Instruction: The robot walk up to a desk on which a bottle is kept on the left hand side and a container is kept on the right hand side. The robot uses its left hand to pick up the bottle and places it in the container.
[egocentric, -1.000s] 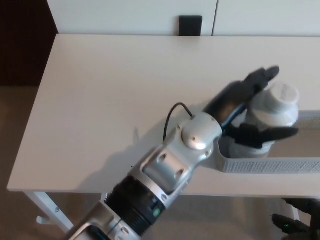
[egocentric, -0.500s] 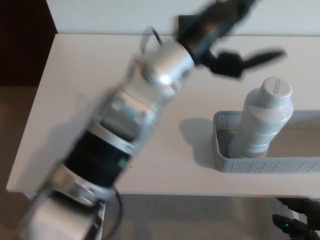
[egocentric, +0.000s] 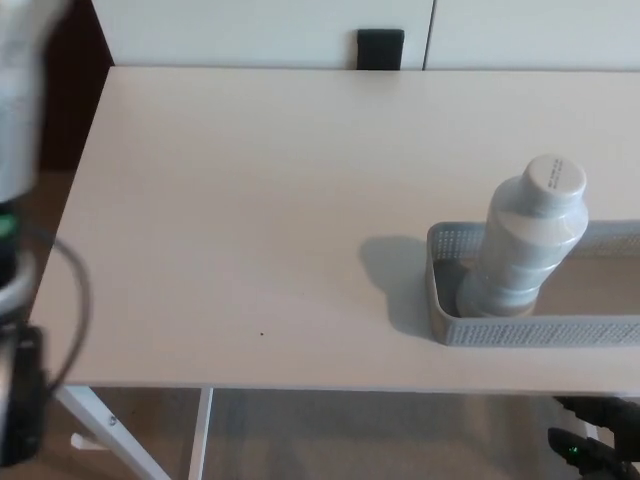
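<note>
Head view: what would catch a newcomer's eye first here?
A pale grey bottle stands upright in the left end of a grey mesh container at the desk's right edge. A blurred stretch of the robot's left arm fills the picture's far left.

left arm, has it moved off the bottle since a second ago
Yes. It has swung away from the bottle in the container, back across the desk to the picture's left edge, where only a blurred part of the arm shows.

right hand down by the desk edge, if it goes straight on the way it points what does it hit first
Probably the front edge of the desk: the right hand sits low before it, below the mesh container in the picture. Its heading and depth are unclear.
</note>
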